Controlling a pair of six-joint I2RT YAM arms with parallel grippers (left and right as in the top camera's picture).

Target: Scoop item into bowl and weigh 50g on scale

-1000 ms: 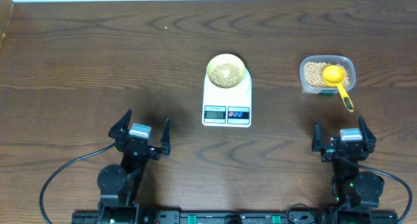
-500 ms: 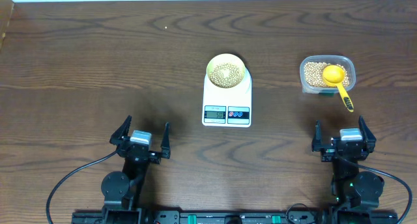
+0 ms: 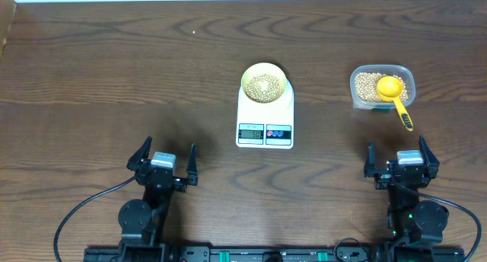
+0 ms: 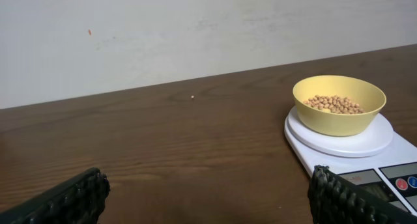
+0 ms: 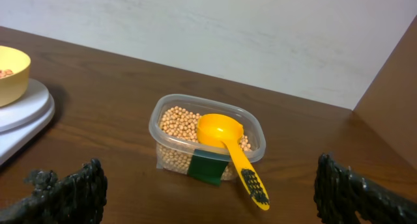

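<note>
The pale-yellow bowl point(image 3: 265, 84) point(image 4: 338, 105) stands on the white scale point(image 3: 265, 129) point(image 4: 365, 160) at the table's middle, with a small heap of tan beans point(image 3: 265, 84) point(image 4: 335, 104) in it. More beans fill a clear tub point(image 3: 381, 87) point(image 5: 206, 137) at the right, where a bright-yellow scoop point(image 3: 393, 91) point(image 5: 228, 144) rests with its handle over the near rim. My left gripper point(image 3: 163, 159) point(image 4: 210, 198) is open and empty near the front edge, left of the scale. My right gripper point(image 3: 400, 158) point(image 5: 215, 196) is open and empty in front of the tub.
A pale wall runs behind the table's far edge. A wooden panel point(image 5: 389, 113) stands at the far right. The scale's platter edge point(image 5: 23, 116) shows at the left of the right wrist view.
The left arm has drawn back a little toward the front edge. The right arm, bowl, scale, tub and scoop have not moved.
</note>
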